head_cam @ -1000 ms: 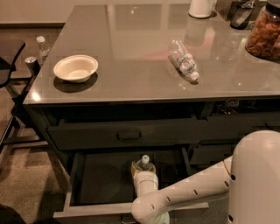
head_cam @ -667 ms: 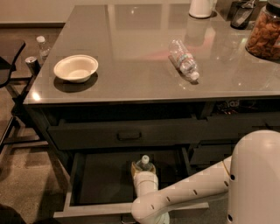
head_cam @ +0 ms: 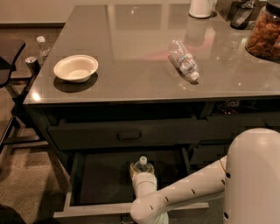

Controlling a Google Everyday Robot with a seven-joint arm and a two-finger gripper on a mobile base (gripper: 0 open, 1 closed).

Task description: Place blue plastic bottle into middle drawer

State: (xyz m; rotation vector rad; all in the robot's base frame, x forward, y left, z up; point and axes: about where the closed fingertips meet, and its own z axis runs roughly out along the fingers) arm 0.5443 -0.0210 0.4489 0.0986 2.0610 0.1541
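Note:
The middle drawer (head_cam: 99,186) is pulled open below the counter, with a dark flat inside and a pale rim. The blue plastic bottle (head_cam: 142,164) stands upright inside it near the middle, white cap on top. My gripper (head_cam: 141,170) is down in the drawer at the end of my white arm (head_cam: 183,197), which reaches in from the lower right. Its fingers sit on either side of the bottle, shut on it. The bottle's lower part is hidden behind my wrist.
On the grey counter (head_cam: 131,39) are a white bowl (head_cam: 76,68), a smaller ribbed bottle (head_cam: 183,64) lying on its side, a snack jar (head_cam: 264,35) and a white container (head_cam: 201,8). The upper drawer (head_cam: 129,134) is closed. A chair (head_cam: 8,57) stands at the left.

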